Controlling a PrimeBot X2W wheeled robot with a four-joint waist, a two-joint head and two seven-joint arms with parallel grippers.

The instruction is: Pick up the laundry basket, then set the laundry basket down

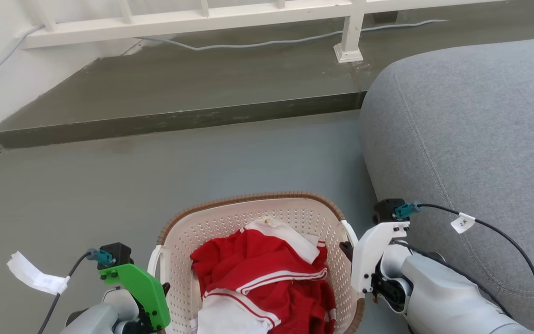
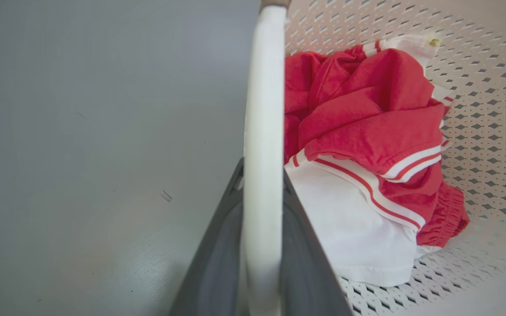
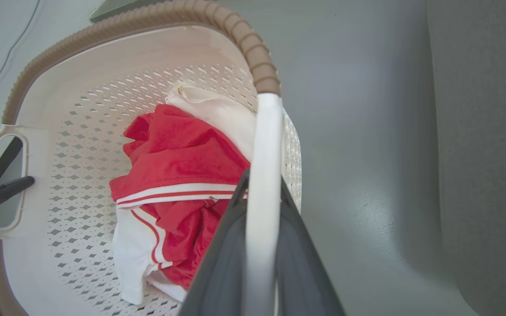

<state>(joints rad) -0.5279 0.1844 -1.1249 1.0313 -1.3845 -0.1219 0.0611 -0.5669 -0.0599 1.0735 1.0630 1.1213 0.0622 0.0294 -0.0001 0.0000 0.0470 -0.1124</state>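
The laundry basket [image 1: 248,200], cream and perforated with a brown woven rim, is low in the head view between my two arms. It holds red and white clothes [image 1: 262,273]. My left gripper [image 1: 164,290] is shut on the basket's left white handle [image 2: 264,109], one dark finger on each side of the bar [image 2: 262,169]. The right gripper [image 1: 346,250] grips the right handle [image 3: 266,145] the same way [image 3: 262,180]. Through the far handle opening, the right wrist view shows the left gripper's dark fingers [image 3: 2,193]. I cannot tell whether the basket touches the floor.
A grey sofa [image 1: 471,139] stands close on the right, just beside the basket and my right arm. Ahead lies grey floor [image 1: 155,176], then a raised step [image 1: 169,88] with a white railing post [image 1: 349,41] and a grey cable [image 1: 248,44].
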